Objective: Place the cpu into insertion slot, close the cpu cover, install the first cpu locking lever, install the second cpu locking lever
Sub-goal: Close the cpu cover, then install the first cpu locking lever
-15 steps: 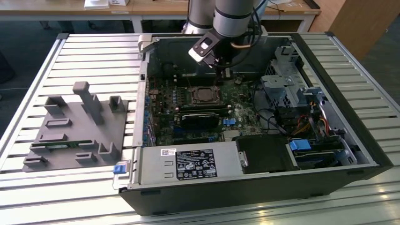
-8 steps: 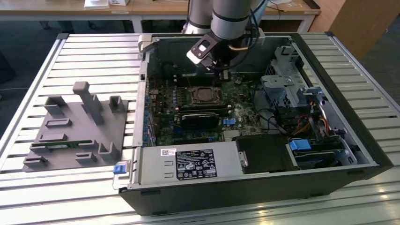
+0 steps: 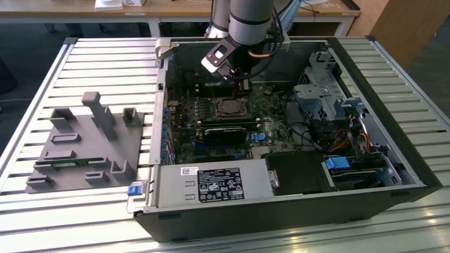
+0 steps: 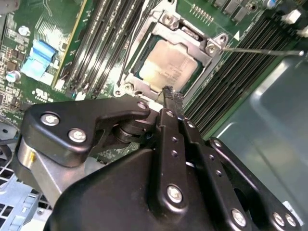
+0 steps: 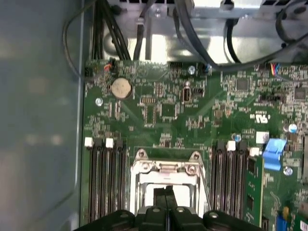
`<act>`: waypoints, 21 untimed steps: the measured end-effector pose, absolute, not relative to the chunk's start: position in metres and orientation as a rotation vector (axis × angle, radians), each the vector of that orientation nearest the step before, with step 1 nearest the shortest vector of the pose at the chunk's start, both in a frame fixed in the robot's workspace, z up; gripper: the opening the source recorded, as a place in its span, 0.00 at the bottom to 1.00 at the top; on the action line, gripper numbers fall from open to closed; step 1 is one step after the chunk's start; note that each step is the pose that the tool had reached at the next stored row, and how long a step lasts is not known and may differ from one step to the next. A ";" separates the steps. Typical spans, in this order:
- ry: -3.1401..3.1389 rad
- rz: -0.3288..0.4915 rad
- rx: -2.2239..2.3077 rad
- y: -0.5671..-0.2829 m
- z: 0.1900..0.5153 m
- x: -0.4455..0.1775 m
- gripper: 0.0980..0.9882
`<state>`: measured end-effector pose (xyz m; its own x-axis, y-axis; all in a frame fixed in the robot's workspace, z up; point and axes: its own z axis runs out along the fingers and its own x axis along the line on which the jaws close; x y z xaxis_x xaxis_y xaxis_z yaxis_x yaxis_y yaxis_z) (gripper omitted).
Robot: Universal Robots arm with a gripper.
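The cpu (image 4: 168, 70), a dull silver square, lies in the insertion slot (image 3: 231, 108) on the green board. The cpu cover (image 4: 204, 60), a silvery frame with a square window, lies flat over the chip's edges and is also seen in the first wrist view (image 5: 163, 168). A thin wire locking lever (image 4: 260, 49) juts from one socket corner across the memory slots. My gripper (image 4: 167, 91) hangs just above the socket's edge, its black fingers (image 5: 161, 202) pressed together and holding nothing. In the exterior view the gripper (image 3: 239, 87) sits inside the case, behind the socket.
The open computer case (image 3: 393, 158) lies on a slatted metal table (image 3: 105, 68). Long black memory slots (image 5: 106, 183) flank the socket on both sides. Cables and a drive cage (image 3: 323, 100) fill the exterior view's right. A grey parts fixture (image 3: 84, 142) stands outside the case at the left.
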<state>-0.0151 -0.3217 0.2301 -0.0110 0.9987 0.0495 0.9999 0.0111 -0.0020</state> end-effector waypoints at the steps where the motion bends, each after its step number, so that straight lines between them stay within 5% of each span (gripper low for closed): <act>1: -2.207 -0.052 -2.183 -0.322 0.230 -0.017 0.01; 21: -2.207 -0.052 -2.183 -0.322 0.231 -0.029 0.01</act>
